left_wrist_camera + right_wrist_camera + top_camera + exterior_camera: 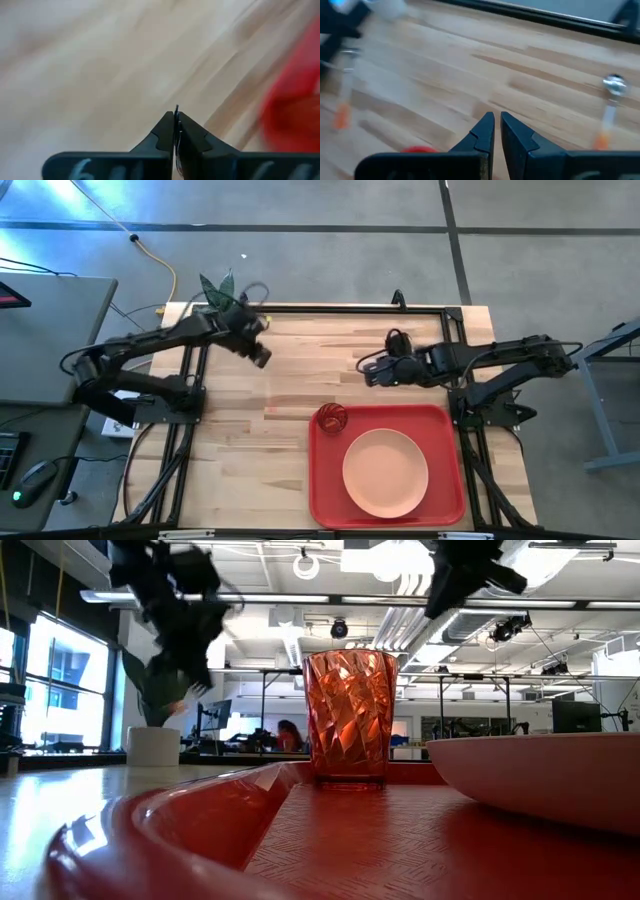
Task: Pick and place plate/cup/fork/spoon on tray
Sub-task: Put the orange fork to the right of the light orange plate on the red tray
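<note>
The red tray (445, 430) lies at the table's near right, with the salmon-pink plate (385, 472) and the red-orange cup (331, 418) on it; the cup stands upright in the tray's far left corner (347, 715). My left gripper (258, 355) is above the table's far left and is shut on the fork (342, 85). My right gripper (497, 120) hovers at the table's middle (368, 372), its fingers nearly together and empty. The spoon (612, 86) lies on the bare wood beyond it. My left gripper pinches the fork between its two fingers; a thin metal edge (176, 109) shows between the fingertips. In the right wrist view the fork hangs below the gripper with its orange handle end (340, 117) down, clear of the table. Which part it holds I cannot tell.
A white pot with a green plant (222, 285) stands at the table's far left edge, just behind my left arm; it also shows in the low view (153, 745). Bare wood lies between the two grippers and left of the tray.
</note>
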